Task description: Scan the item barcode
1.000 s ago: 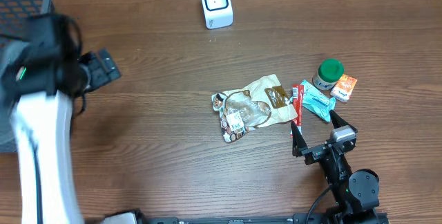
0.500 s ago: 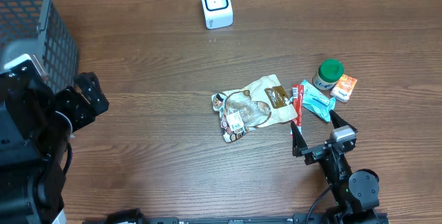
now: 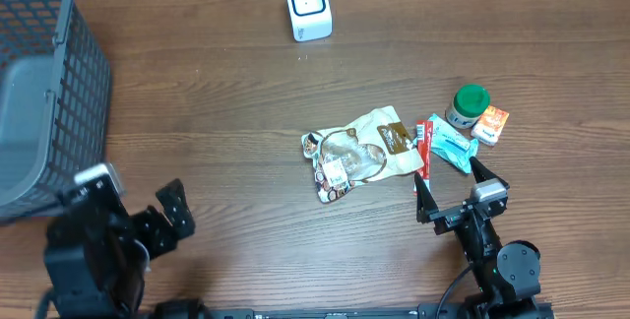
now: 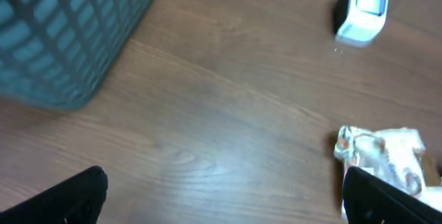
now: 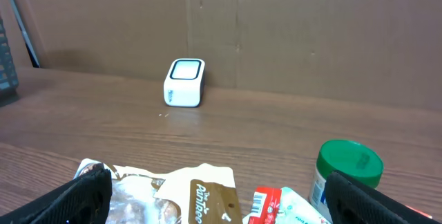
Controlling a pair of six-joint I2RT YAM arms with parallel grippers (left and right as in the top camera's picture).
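Left end effector gapes near grey basket

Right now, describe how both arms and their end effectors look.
Both black. Left arm: pale block on top. Right arm: round joint, grey block, black cable. Left end effector and right end effector: two dark pointed fingers each.

On the bag, a brown label carries white script, too blurred to read surely. At its three o'clock, the red pack shows a barcode. Print on the orange box is too small to read.
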